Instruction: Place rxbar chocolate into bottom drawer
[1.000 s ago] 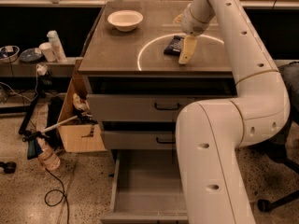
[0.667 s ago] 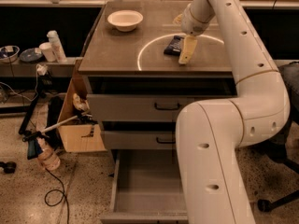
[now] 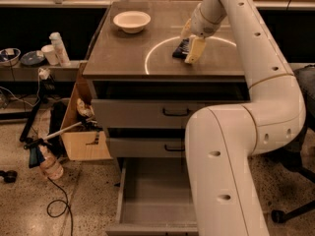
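While the pale two-finger gripper (image 3: pixel 188 47) of the white robot arm (image 3: pixel 266 82) sits over the dark navy rxbar chocolate packet (image 3: pixel 179 49), whether it has hold of it cannot be told. The packet lies inside a white ring on the brown cabinet top (image 3: pixel 123 53), with bare surface toward the front edge. A white bowl (image 3: pixel 131 20) stands well apart, left rear. Below, the grey metal bottom drawer (image 3: pixel 155 200) stands open, the arm's bulk covering its right side.

Arm (image 3: pixel 268 90) arches forward, gripper (image 3: pixel 187 47) pointing down at its far end.
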`<control>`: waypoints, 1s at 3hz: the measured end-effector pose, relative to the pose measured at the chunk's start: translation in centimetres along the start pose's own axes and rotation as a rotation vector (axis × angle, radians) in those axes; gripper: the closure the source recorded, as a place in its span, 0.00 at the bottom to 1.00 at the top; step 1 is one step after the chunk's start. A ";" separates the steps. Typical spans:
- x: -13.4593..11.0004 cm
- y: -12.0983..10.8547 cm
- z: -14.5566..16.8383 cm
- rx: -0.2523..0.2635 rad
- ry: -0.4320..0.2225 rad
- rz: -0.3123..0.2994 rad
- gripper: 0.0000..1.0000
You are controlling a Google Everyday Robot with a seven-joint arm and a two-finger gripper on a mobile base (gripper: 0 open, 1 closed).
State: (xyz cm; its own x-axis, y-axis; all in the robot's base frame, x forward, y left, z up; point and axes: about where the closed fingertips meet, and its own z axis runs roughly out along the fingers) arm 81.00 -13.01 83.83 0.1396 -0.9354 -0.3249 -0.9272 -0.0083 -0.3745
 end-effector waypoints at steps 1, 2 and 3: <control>0.0 0.0 0.0 0.000 0.000 0.000 0.65; 0.0 0.0 0.0 0.000 0.000 0.000 0.88; 0.0 0.0 0.0 0.000 0.000 0.000 1.00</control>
State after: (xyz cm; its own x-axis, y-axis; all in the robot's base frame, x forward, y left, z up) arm 81.00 -13.01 83.83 0.1396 -0.9354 -0.3249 -0.9272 -0.0082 -0.3745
